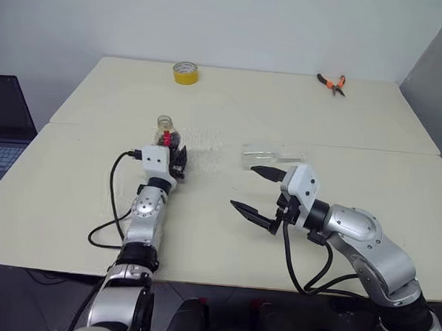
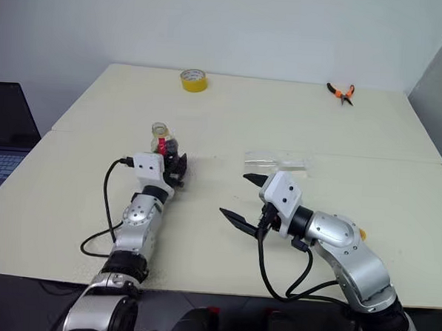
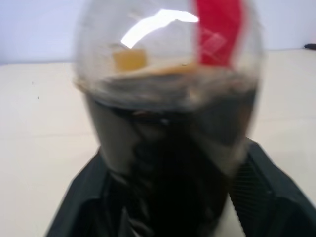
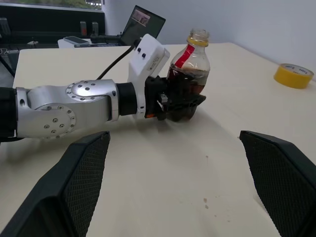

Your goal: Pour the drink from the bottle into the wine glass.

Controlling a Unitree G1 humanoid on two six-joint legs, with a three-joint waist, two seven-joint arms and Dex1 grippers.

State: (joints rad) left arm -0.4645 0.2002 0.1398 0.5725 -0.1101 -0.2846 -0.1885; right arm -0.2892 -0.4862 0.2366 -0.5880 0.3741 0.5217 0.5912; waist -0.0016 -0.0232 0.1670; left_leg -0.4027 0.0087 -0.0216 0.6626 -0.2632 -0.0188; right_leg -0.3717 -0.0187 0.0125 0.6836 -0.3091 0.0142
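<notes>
Right now the small squat clear plastic bottle with a red neck label and yellow ring [image 1: 166,133] stands upright on the pale counter [image 1: 71,195], on its left half. The cap is off and the mouth is open. The dark, near-black drink [image 4: 190,81] fills roughly its lower half. The left hand [image 1: 175,154] has its black fingers on either side of the bottle's ribbed body. Whether they are clamping it or just standing beside it cannot be told.

The right hand [image 1: 242,186] hovers over the counter with its fingers spread wide and nothing between them. Just beyond it, the clear stemmed wine glass [image 1: 264,154] looks to be lying on its side, though its outline is faint. It is well apart from the bottle.

The step in hand is probably letting go of the bottle. To do it well, the left hand should open wide and back straight away from the bottle, and leave it vertical, since the open mouth will spill on any early tilt. The glass likely needs standing upright, and steadying by its stem, before the pour. A yellow tape roll [image 1: 185,72] and orange-handled pliers [image 1: 331,84] sit at the far edge, out of the way.
</notes>
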